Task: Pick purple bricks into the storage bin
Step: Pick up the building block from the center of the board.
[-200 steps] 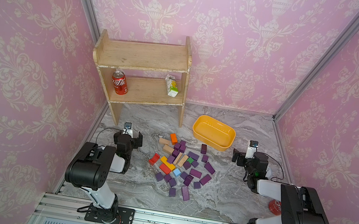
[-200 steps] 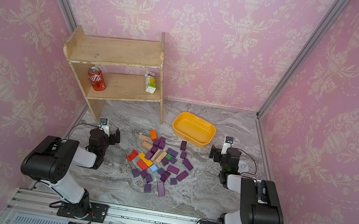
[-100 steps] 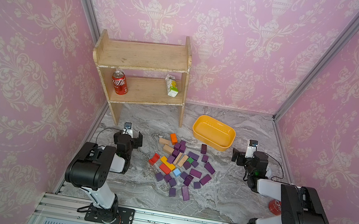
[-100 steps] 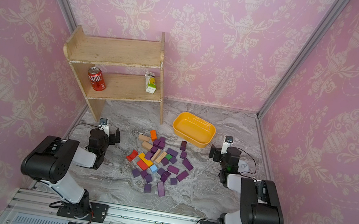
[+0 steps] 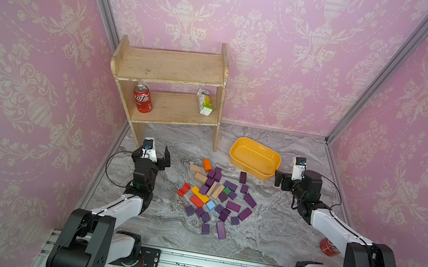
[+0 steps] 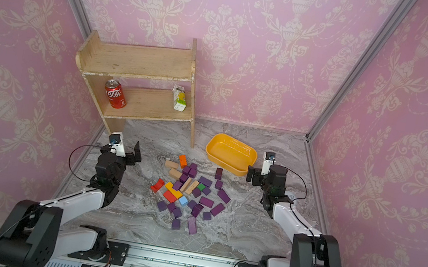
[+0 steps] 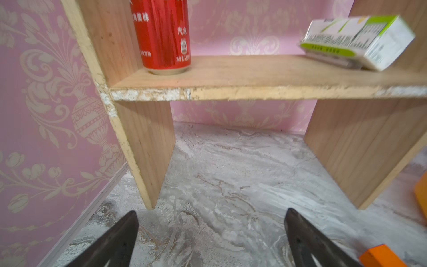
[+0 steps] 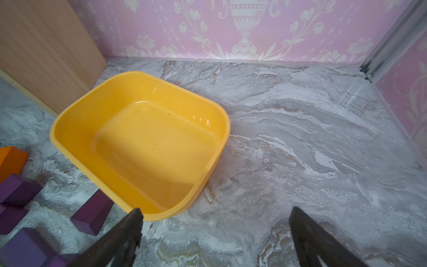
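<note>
Within pink damask-papered walls (image 5: 282,34), small dark-purple wooden bricks (image 5: 233,206) lie mid-frame on the grey marbled tabletop (image 5: 264,230), lower left of the yellow-orange plastic storage bin (image 5: 253,171); the left gripper (image 7: 210,212) and right gripper (image 8: 215,211) gape, holding nothing.

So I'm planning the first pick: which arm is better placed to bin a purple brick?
Right, probably. The right gripper hangs open beside the storage bin, with a lone purple brick nearby. The left gripper is open too but faces the shelf, farther from the bin.
</note>
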Robot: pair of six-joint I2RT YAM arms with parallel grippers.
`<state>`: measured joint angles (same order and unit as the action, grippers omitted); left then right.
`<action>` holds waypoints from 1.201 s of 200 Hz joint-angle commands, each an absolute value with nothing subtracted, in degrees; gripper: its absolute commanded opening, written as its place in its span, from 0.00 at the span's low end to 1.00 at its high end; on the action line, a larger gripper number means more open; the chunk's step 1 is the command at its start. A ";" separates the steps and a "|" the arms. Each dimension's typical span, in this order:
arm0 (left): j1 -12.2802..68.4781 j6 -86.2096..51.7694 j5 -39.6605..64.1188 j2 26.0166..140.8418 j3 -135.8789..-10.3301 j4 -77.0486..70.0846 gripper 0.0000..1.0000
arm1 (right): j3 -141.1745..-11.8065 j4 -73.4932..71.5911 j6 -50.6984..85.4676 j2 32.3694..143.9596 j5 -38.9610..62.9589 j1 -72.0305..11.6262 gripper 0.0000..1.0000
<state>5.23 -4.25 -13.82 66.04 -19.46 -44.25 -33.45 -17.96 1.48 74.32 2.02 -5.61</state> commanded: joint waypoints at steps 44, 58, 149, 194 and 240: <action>13.55 -10.56 -13.86 58.07 -27.60 -17.82 0.98 | -40.41 3.61 0.25 67.59 7.76 -9.64 1.00; 13.90 -12.46 -14.11 57.88 -30.01 -13.89 0.98 | -40.59 5.20 1.75 66.84 8.26 -10.34 1.00; 30.58 -0.14 -22.95 69.57 -52.31 7.15 0.99 | -40.31 9.82 3.21 68.06 10.42 -17.02 1.00; 34.08 -3.91 -20.09 71.38 -56.38 11.78 0.99 | -41.05 12.72 3.72 69.84 12.61 -19.50 1.00; 34.28 -5.46 -14.26 70.49 -52.47 9.65 0.99 | -39.49 13.57 4.04 70.92 12.23 -23.49 0.97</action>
<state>33.95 -4.16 -17.85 70.83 -54.48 8.58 -39.59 12.32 2.98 70.48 11.84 -22.17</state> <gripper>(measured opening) 0.991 0.976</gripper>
